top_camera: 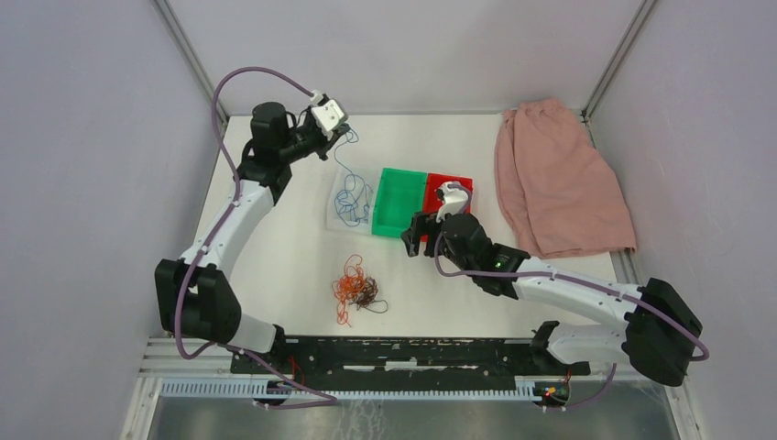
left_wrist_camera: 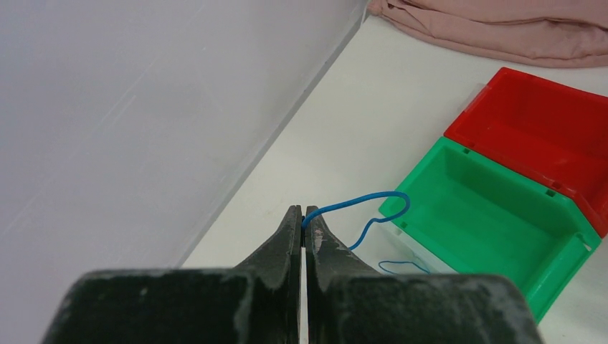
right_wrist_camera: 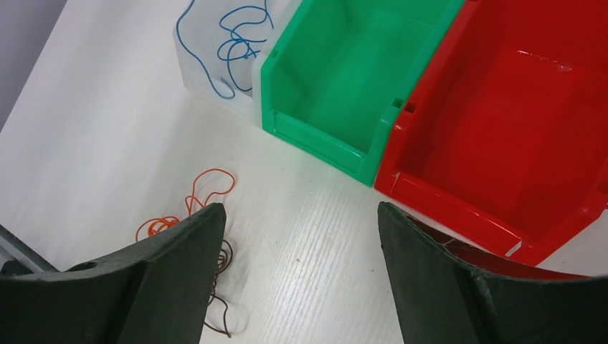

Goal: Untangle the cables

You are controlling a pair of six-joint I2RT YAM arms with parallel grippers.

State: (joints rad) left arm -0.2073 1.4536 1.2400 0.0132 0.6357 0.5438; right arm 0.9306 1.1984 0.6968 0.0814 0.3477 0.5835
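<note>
My left gripper is raised at the table's far left and shut on one end of the blue cable. The cable hangs down into a clear bin. In the left wrist view the blue cable loops out from between the closed fingertips of the left gripper. An orange-red cable and a dark cable lie tangled on the table in front of the bins. My right gripper is open and empty over the table, just in front of the green bin. It also shows in the right wrist view, with the orange-red cable and dark cable by its left finger.
A green bin and a red bin stand side by side, right of the clear bin; both look empty. A pink cloth lies at the back right. Walls close in the left, back and right sides.
</note>
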